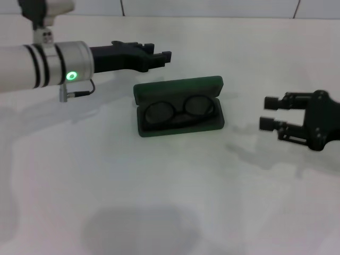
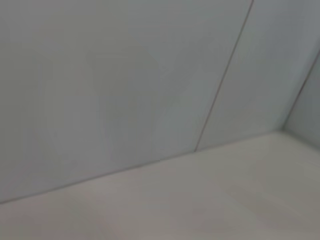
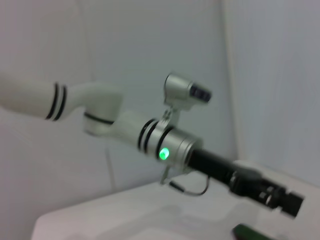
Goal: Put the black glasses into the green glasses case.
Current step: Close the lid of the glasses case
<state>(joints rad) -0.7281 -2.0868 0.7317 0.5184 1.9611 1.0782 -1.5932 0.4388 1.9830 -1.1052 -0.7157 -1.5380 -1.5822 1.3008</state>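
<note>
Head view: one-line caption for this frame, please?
Black glasses lie inside the open dark green case; left gripper behind it, right gripper open beside it.

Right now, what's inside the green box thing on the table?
The thin black-framed glasses lie inside the open dark green hard glasses case, lenses facing up. The case's lining under the frames is covered, and the folded temple arms are hard to make out.

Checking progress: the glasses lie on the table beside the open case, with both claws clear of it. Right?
Not quite. The head view shows the glasses lying inside the open case, not beside it. Both the left claw and the right claw are clear of it.
</note>
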